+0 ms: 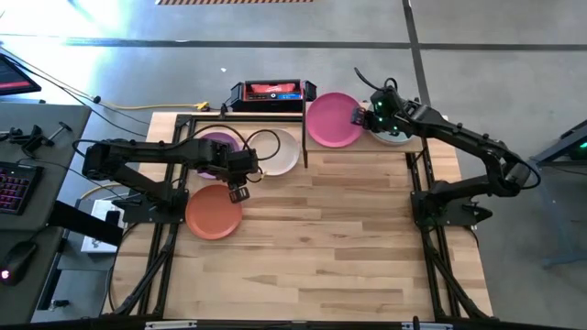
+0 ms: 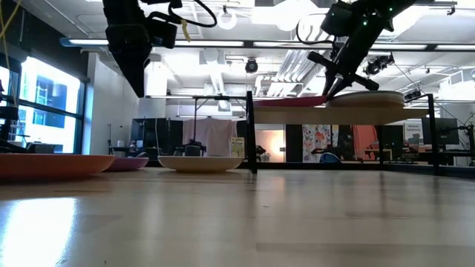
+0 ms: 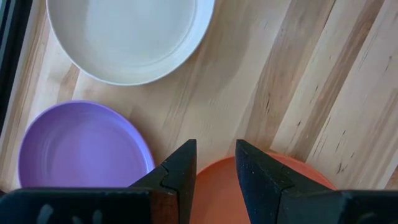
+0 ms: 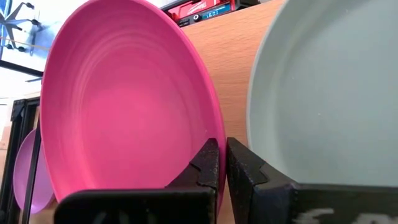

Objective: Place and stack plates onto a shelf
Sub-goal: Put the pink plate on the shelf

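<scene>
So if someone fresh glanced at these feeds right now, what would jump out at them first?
Probably the pink plate on the raised shelf at the table's far right, its rim pinched by the shut right gripper, beside a pale plate already there. Next, the left gripper, fingers parted and empty, hovering over the far edge of the orange plate, with the purple plate and cream-white plate lying on the tabletop behind it.

No text can be read. The red-and-black box (image 1: pixel 268 92) carries a pale label, also seen in the right wrist view, but its characters are too blurred to make out. Posters in the room behind are illegible.
</scene>
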